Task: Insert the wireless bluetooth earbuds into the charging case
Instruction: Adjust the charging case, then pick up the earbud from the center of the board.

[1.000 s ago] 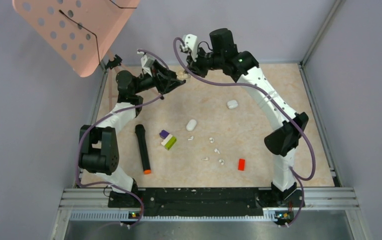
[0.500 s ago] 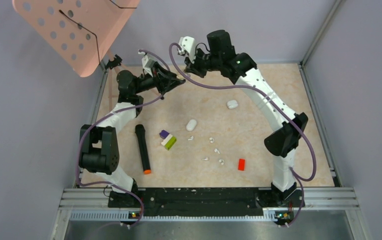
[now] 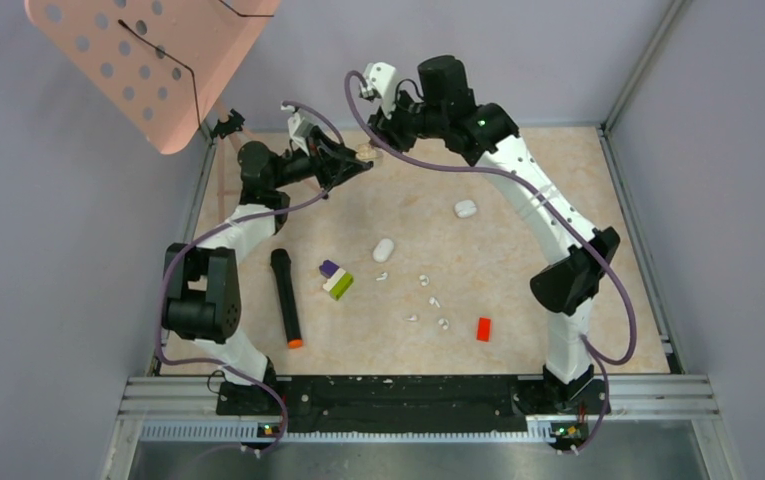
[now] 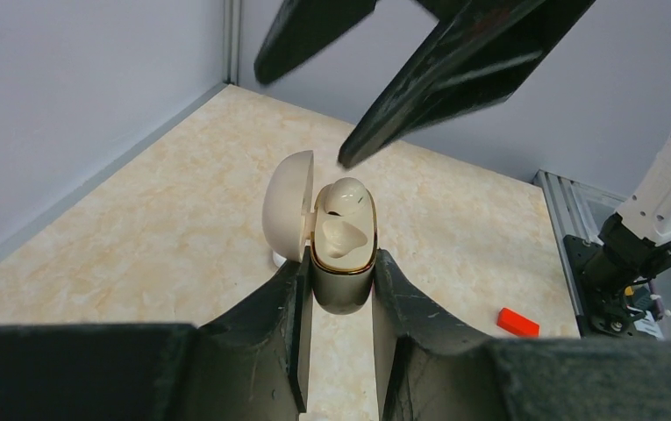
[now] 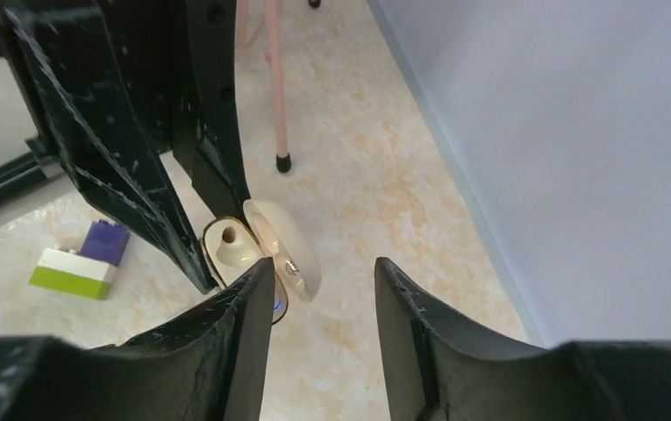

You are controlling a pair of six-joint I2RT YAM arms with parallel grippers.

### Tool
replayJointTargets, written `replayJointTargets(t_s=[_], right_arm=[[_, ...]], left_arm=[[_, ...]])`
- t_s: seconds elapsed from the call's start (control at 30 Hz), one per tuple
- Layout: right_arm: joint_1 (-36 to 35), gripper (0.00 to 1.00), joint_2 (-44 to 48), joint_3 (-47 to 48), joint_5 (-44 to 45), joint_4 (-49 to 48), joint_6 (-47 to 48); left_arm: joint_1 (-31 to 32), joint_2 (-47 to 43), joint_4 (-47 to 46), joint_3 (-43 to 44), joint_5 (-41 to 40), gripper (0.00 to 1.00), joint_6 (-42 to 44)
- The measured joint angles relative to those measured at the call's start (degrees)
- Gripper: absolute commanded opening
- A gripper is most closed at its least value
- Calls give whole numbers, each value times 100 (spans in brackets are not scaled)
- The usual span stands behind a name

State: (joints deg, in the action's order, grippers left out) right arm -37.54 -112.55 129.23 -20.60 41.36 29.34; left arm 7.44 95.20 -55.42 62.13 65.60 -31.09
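Beige marbled tabletop [image 3: 528, 260] boxed in by grey walls, arm bases along the near edge. Nearest, red brick [image 3: 483, 328] and black microphone [image 3: 286, 298] with an orange tip, well apart. Just beyond, five tiny white earbuds [image 3: 434, 300] scattered loose on the surface, none in any container. To their left, purple block [image 3: 329, 268] touching a green-and-white block [image 3: 339, 285]. Farther back, two white pebble-shaped cases [image 3: 384, 249] [image 3: 465, 208], apart from each other, both looking closed. At the far side, left gripper [image 4: 342, 281] clamped on the dark lower body of a cream charging case [image 4: 343, 298], held upright clear of the tabletop, lid [image 4: 288, 206] swung open to one side. Inside, one cream earbud [image 4: 340, 237] seated in a well; second well hard to make out. Just above the case, right gripper [image 5: 323, 272] with fingers spread and nothing between them, one finger just beside the open lid. Overhead at far left, pink perforated panel [image 3: 148, 60].
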Motion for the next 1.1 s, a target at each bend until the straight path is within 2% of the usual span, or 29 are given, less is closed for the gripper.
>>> replayJointTargets(t_s=[0.1,0.27,0.4,0.47,0.5,0.53,0.7,0.77,0.97,1.1], right_arm=[[55,55,0,400,11,146,-365],[125,56,258,798,22,170,-776],[289,57,1021,-188,-109,66,-953],[439,72,1443,-1071,-264,26,-942],[485,73,1550,-1388,-326,22,-905],[529,71,1641,-1781,-391,15,-824],[590,40,1659,-3602,-553,31,-393],[588,31,1569,-3950,-590,179,-404],[557,31,1504,-4612,-931,321,-214],[323,31,2286,-6249,-1078,-345,726]], left_arm=[[-7,63,2,-31,-15,0,-9],[-39,94,4,-52,-76,0,-42],[-81,94,9,-52,-142,0,-74],[-120,94,15,-52,-199,0,-81],[-144,94,20,-52,-214,0,-83],[-170,94,28,-52,-227,0,-83],[-289,20,186,-140,-358,0,-76],[-328,-61,275,-238,-426,0,-72],[-382,-358,411,-551,-671,0,-68],[-400,-485,413,-710,-769,0,-70]])
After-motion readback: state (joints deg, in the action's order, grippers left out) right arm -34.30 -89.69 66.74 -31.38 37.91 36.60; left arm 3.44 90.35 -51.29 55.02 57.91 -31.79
